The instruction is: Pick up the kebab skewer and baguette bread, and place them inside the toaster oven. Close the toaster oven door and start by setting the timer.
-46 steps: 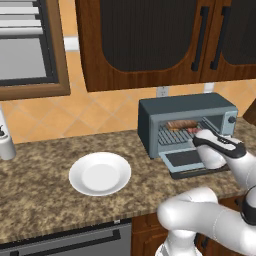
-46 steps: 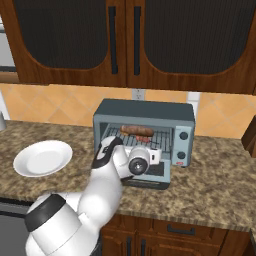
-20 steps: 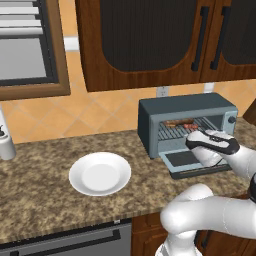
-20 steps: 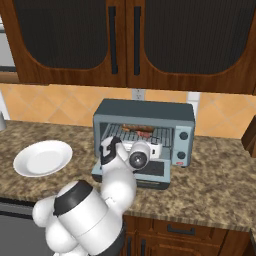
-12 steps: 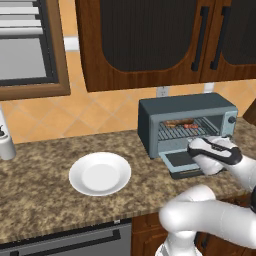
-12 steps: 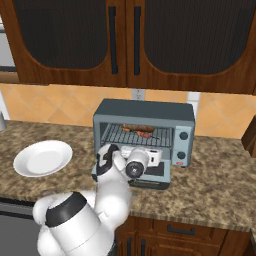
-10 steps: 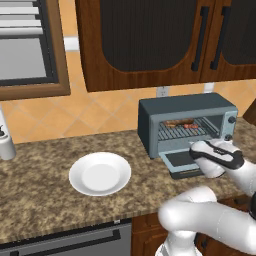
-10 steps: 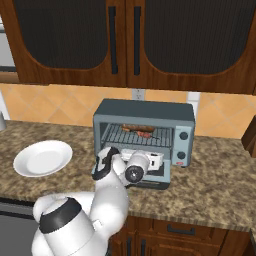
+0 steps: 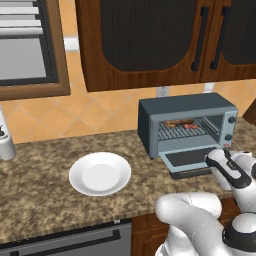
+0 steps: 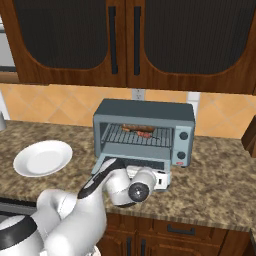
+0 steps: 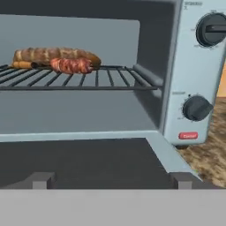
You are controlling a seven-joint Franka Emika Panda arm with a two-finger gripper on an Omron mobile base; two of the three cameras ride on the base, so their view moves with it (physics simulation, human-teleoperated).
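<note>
Blue-grey toaster oven right of frame, red label unreadable | toaster oven door down, bottom | gripper state: cannot tell

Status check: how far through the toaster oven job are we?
Done: kebab skewer and baguette bread lie on the rack inside the toaster oven. In hand: the arm sits low at the open, dropped toaster oven door. Left: close it, then set the timer knob.

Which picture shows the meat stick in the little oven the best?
The hand view: the kebab skewer lies close up on the rack, in front of the baguette bread, orange tip showing. The left base view and right base view show it as just a tiny reddish streak inside the toaster oven.
</note>
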